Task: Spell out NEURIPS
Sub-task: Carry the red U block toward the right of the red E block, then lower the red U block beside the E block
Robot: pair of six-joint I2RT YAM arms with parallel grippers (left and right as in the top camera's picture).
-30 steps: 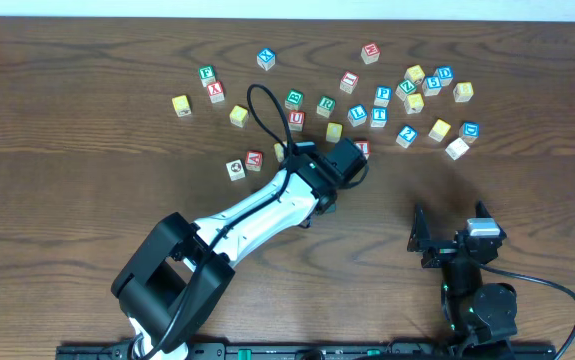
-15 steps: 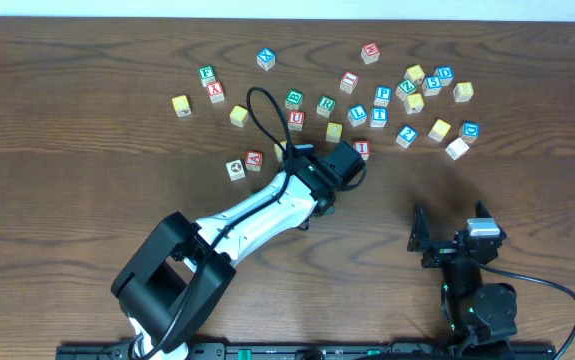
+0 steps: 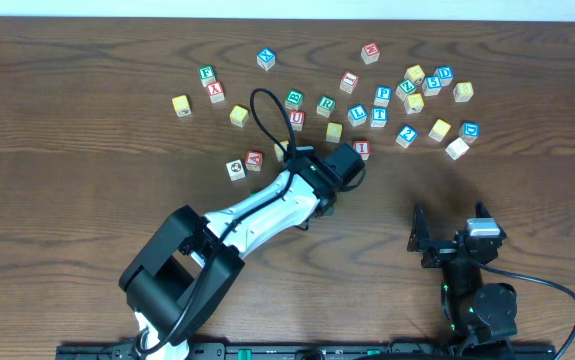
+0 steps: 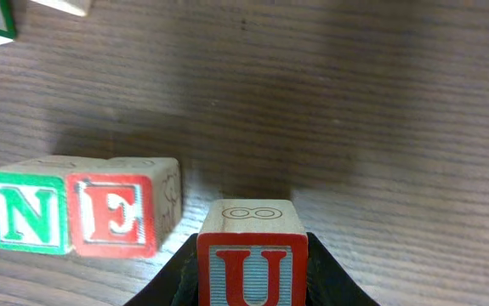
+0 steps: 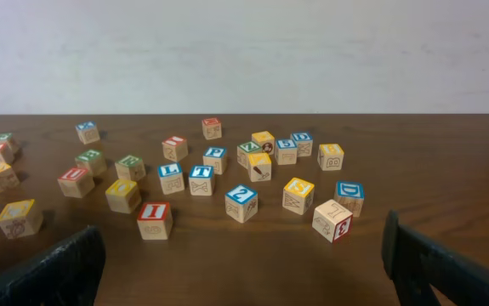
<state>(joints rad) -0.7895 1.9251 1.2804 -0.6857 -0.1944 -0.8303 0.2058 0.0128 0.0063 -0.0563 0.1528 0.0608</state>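
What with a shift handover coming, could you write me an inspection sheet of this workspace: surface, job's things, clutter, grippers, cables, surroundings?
Surface: dark wooden table, no spills or marks seen.
Job's things: green N and red E stand side by side, touching. The red U is held just right of them, apart from E. Green R, blue P and red I sit among the loose cubes.
Clutter: other letter cubes scattered over the far half, e.g. blue X.
Grippers: left gripper shut on the red U; right gripper open, empty, near the front edge.
Cables: black cable loop arches over cubes at the left wrist.
Surroundings: pale wall behind; nothing else seen.
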